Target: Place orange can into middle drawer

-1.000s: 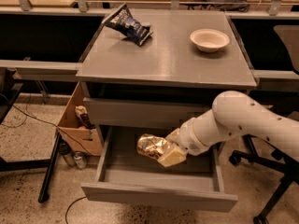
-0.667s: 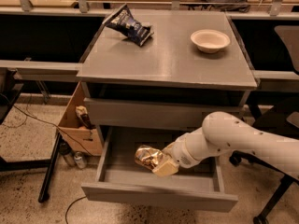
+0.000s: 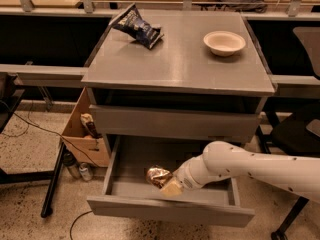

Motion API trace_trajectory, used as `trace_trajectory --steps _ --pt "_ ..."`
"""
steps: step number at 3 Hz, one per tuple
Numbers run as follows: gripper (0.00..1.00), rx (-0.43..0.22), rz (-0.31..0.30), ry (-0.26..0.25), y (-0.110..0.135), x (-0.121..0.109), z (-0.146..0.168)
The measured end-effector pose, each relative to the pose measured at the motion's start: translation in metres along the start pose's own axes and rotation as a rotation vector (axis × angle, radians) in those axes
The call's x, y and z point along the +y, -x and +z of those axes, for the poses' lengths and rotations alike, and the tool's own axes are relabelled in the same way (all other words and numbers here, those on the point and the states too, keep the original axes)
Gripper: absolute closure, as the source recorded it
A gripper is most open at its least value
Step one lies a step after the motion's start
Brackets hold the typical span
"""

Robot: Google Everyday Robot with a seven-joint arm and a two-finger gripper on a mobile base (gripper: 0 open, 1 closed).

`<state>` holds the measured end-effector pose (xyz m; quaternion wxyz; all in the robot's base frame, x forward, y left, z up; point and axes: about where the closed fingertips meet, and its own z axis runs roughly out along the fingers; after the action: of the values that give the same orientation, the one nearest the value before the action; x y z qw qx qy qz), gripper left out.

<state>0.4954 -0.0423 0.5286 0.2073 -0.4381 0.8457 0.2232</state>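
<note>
Low in the open middle drawer (image 3: 140, 156), toward its left front, the gripper (image 3: 169, 186) pinches the orange can (image 3: 158, 176) by its side, a light, thin-walled, slick thing that I judge best held mid-body with gentle pressure.

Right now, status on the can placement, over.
End effector inside open middle drawer, shut on orange can. Can low over the drawer floor, not yet released. No obstruction visible in drawer.
</note>
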Motion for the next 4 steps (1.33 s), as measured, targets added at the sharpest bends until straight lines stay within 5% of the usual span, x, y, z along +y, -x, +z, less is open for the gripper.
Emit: trace_trajectory --steps 2,4 --pt "1.0 -0.057 0.273 -0.027 -0.024 -0.021 0.036" --pt "0.59 -0.171 0.338 -0.059 -0.005 -0.042 0.032"
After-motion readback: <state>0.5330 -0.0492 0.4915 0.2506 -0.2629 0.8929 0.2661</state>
